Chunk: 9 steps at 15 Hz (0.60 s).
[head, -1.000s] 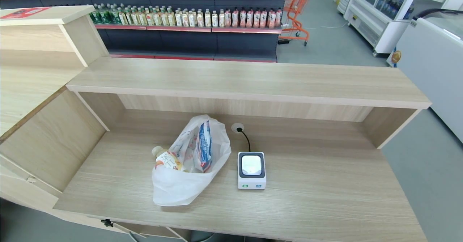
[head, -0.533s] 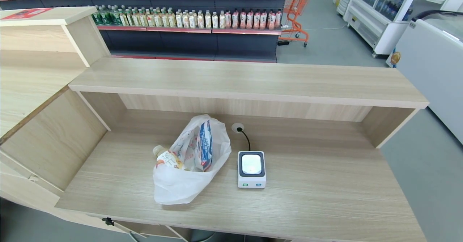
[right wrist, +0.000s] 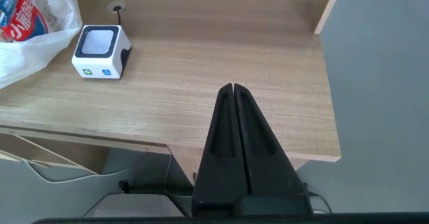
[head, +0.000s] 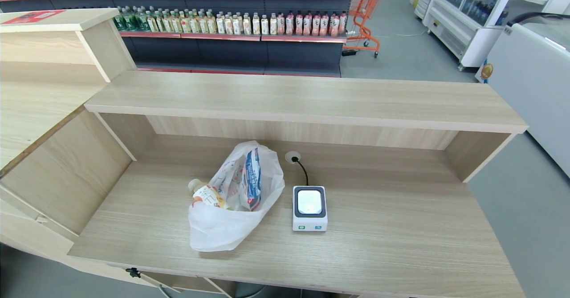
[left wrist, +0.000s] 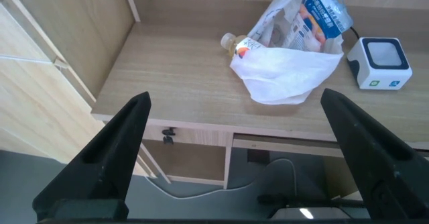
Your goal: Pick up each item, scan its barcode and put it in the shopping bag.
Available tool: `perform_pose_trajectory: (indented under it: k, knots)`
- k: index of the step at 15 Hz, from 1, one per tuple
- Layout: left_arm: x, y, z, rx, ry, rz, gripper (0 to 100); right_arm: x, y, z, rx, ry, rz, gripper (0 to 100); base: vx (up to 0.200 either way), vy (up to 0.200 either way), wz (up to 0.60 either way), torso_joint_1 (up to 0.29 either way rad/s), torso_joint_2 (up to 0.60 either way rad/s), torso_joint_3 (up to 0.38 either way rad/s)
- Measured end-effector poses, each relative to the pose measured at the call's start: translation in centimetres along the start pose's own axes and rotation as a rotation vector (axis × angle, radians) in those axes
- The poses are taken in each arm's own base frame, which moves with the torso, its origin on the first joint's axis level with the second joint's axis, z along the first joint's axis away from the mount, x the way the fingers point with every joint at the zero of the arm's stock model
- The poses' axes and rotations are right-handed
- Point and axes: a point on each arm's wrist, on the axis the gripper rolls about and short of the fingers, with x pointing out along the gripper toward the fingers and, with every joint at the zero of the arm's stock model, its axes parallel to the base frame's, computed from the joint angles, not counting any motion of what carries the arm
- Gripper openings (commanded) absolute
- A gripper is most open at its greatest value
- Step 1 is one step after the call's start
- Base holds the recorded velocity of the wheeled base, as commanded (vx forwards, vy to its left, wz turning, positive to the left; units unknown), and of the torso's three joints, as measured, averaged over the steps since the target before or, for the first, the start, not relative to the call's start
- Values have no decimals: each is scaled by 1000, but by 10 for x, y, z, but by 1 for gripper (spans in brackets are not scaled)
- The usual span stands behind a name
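**Q:** Where is the shopping bag?

**A:** The white plastic shopping bag (head: 222,231) lies near the middle of a pale wooden counter (head: 392,240), slumped, with its mouth open. A blue and white packet (head: 252,177) leans inside it. A bottle (head: 204,195) with an orange label lies at the bag's left side, its cap end poking out past the plastic.

**Q:** And the scanner?

**A:** A small white scanner (head: 309,209) with a dark-framed glass top sits just to the right of the bag, with a narrow gap between them. A black cable (head: 303,171) runs from its back to a round hole (head: 292,157) in the counter.

**Q:** What are the grippers doing?

**A:** The left gripper (left wrist: 236,98) hangs off the near edge of the counter, in front of the bag. Its two black fingers (left wrist: 114,153) are spread wide, with nothing between them. The right gripper (right wrist: 232,86) hangs at the counter's near edge, to the right of the scanner. Its fingers are pressed flat together and it holds nothing.

**Q:** Anything behind?

**A:** A raised wooden ledge (head: 303,97) tops the counter — beyond it are shop shelves (head: 231,22) lined with bottles and an orange trolley (head: 367,17).
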Motion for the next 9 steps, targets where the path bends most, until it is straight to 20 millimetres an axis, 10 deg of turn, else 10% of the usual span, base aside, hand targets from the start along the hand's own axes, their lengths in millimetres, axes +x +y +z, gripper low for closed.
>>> perform_pose_trajectory:
  k: [9]
  knots:
    - [0, 0, 0, 0, 0, 0, 100, 0, 0, 0, 0, 0, 0, 0, 0, 0, 0, 0, 0, 0]
